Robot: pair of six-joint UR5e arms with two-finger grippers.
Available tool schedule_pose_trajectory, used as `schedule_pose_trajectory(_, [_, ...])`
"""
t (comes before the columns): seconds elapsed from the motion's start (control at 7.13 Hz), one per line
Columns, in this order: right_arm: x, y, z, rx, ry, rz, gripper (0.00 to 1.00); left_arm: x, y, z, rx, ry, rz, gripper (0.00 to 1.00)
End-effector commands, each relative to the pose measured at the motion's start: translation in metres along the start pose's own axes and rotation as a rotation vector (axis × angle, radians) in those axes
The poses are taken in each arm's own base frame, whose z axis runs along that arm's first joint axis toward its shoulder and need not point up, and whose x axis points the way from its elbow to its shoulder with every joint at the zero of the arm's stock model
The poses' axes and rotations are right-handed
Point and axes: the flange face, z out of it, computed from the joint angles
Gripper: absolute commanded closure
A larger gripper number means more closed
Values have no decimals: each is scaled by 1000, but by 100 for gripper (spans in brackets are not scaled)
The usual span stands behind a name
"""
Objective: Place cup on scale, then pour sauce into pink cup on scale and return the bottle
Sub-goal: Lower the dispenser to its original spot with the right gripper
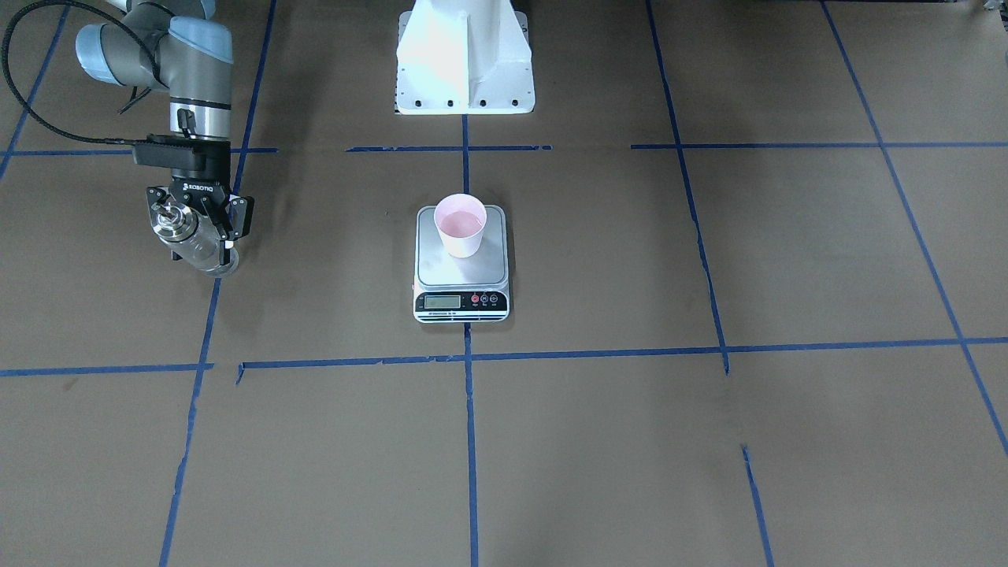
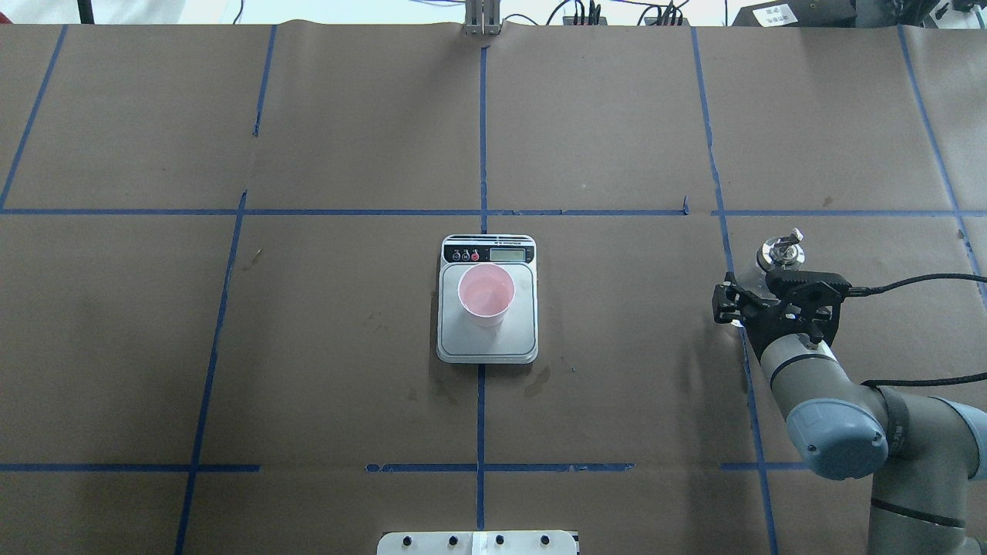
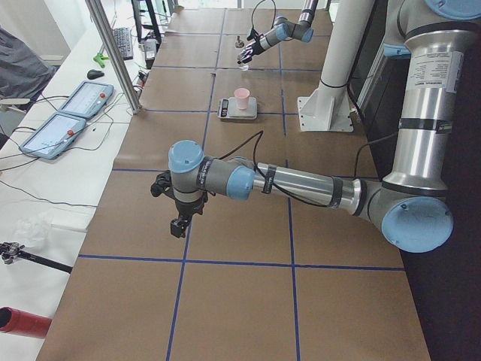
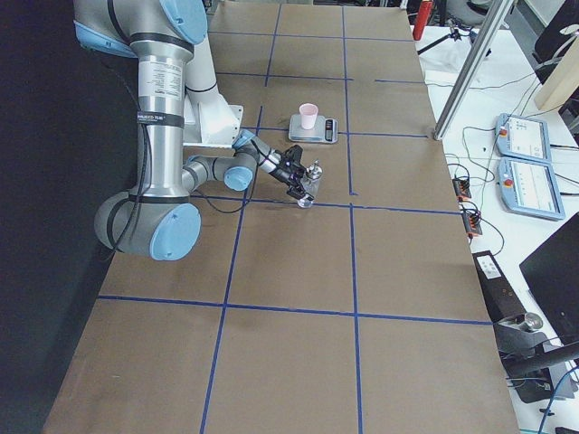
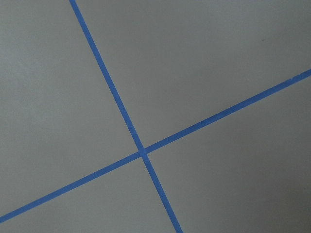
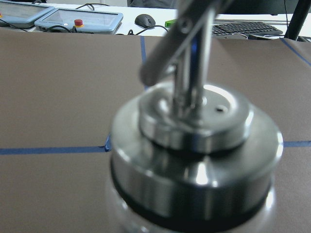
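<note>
I see the brown-papered table [image 1: 630, 441] taped into blue squares. The left arm [image 3: 301, 184] stretches high over its own end of the table, well apart from the rest. The left gripper [image 3: 179, 226] points down, and I can't tell how wide it stands. The scale [image 1: 465, 272] lies mid-table with the cup [image 1: 461, 227] upright on its platform, towards the robot's side. Far off, on a tape line, the right gripper [image 1: 198, 240] straddles the bottle [image 1: 175, 223], fingers close on either side. I can't tell whether they pinch the glass.
</note>
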Motion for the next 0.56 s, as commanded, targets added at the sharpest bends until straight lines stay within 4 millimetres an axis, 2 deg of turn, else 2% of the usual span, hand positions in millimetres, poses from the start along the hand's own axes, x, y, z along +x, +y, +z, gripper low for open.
schedule_pose_trajectory(0.0, [0, 0, 1, -1, 2, -9, 89, 0, 0, 0, 0, -1, 0, 0])
schedule_pose_trajectory(0.14, [2, 1, 2, -2, 5, -15, 53, 0, -1, 0, 0, -1, 0, 0])
schedule_pose_trajectory(0.42, [-1, -1, 0, -1, -1, -9, 7, 0, -1, 0, 0, -1, 0, 0])
